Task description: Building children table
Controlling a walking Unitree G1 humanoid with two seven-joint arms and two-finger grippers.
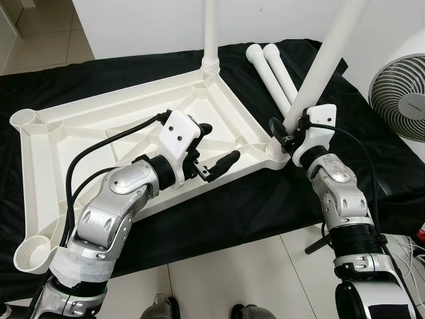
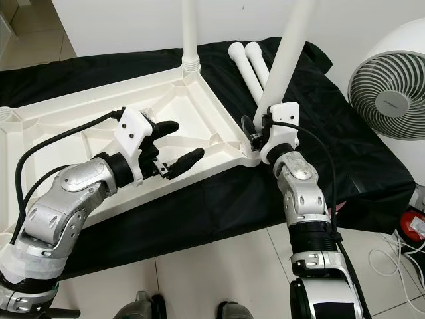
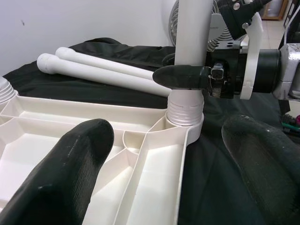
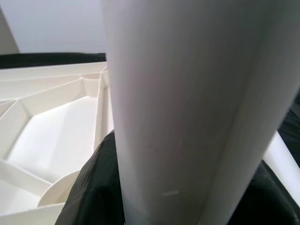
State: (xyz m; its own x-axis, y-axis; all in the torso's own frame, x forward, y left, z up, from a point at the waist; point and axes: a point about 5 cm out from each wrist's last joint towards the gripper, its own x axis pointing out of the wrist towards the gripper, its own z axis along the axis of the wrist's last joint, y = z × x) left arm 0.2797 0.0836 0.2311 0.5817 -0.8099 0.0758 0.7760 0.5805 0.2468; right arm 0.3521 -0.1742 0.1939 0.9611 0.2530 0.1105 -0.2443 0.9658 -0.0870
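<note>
I see the tabletop [image 1: 99, 126] lying upside down on a black cloth [image 1: 219, 212] that covers a table, with its ribbed underside facing up. It has a round socket at each corner. One leg [image 1: 211, 33] stands upright in the far corner socket. A second leg [image 1: 325, 60] stands in the corner socket nearest to my right arm, and it leans a little to the right as it goes up. My right gripper [image 1: 284, 133] is at the bottom of this leg, just above the threaded end, and its two black fingers are closed around the leg, one on each side; in the left wrist view I see one finger [image 3: 183, 77] pressed across the white tube just above the socket. The right wrist view is very close to this leg, with a dark finger at the lower edge and the ribs of the tabletop behind. My left gripper [image 2: 169, 143] is over the tabletop, near the middle of its right part, and its fingers are spread wide with nothing between them. It points toward the corner with the leaning leg. Two more legs [image 1: 272, 70] lie side by side on the cloth behind that corner, touching each other. A white fan [image 2: 392, 86] stands on the right, beside the cloth.
</note>
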